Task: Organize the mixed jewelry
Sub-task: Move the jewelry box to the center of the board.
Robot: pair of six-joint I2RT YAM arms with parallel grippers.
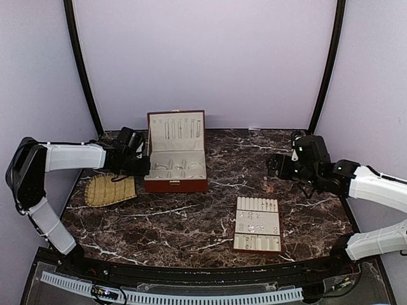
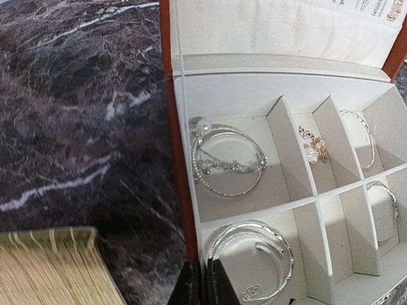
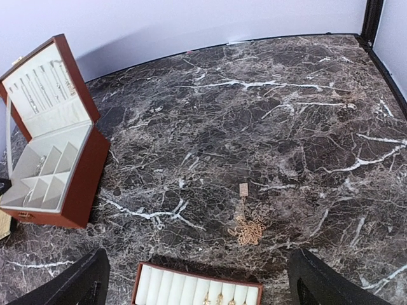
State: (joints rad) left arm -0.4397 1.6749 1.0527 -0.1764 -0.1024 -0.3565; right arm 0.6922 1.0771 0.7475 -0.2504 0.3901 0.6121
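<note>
Spanning the booth, a dark veined tabletop (image 1: 191, 219) meets lilac walls (image 1: 210, 57).

one box (image 1: 176, 152). one slotted tray (image 1: 257, 224). one woven mat (image 1: 109, 189). one gold chain (image 3: 247, 229). four box compartments hold silvery bangles (image 2: 229, 162); exact bangle count not determinable. two arms: left arm (image 1: 70, 155), right arm (image 1: 375, 184).

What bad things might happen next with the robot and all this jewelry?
The left gripper is shut right at the side wall of the open red-brown jewelry box; it might bump the box or snag the silvery bangle hoops just beside it. The thin gold chain lies bunched on the dark marble table; the open right gripper may struggle pinching it.
</note>
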